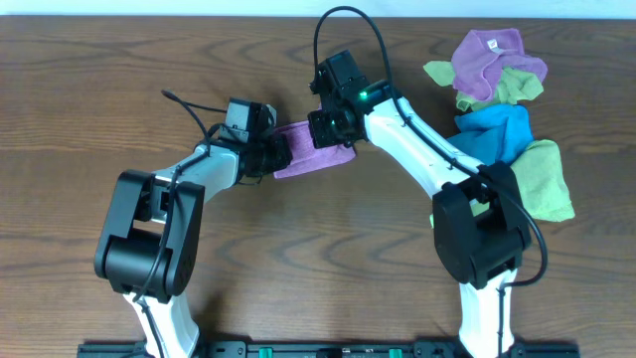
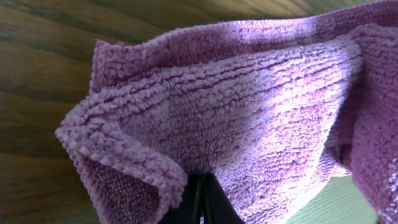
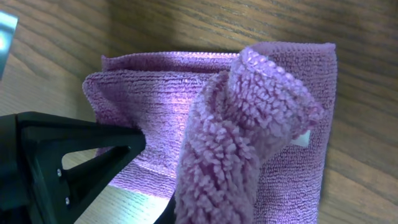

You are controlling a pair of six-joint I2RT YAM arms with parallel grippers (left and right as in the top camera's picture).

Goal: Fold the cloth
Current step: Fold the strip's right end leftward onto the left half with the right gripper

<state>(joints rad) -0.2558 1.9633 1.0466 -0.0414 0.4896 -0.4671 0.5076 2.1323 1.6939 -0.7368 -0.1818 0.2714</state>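
**Purple cloth held by the right gripper at mid-table**

The purple cloth (image 1: 310, 149) lay near the middle of the wooden table (image 1: 89, 70), a short band between the two grippers and partly folded over itself. In the left wrist view the purple cloth (image 2: 249, 112) filled nearly the whole frame, its looped pile plain to see, with one corner curled down at the lower left. The left gripper (image 2: 199, 202) showed only as dark fingers pressed close together under that edge, resting on the fabric. From overhead the left gripper (image 1: 278, 156) sat at the cloth's left end.

In the right wrist view the purple cloth (image 3: 273, 81) lay flat on the wood, with a thick fold standing up toward the camera. A small white tag (image 3: 300, 138) peeked out beside that fold; no writing could be read on it. Of the right gripper (image 1: 333, 127) only one black finger (image 3: 74, 162) showed, just beside the raised fold, and the other was hidden by fabric. The gripper was clamped on the cloth.

A green light (image 1: 366, 96) glowed on the right arm's wrist unit. Well apart, at the table's right edge, lay a pile of other cloths: a purple one (image 1: 492, 55), a small green one (image 1: 519, 86), a blue one (image 1: 497, 134) and a larger green one (image 1: 547, 179). No brand or lettering was legible anywhere.
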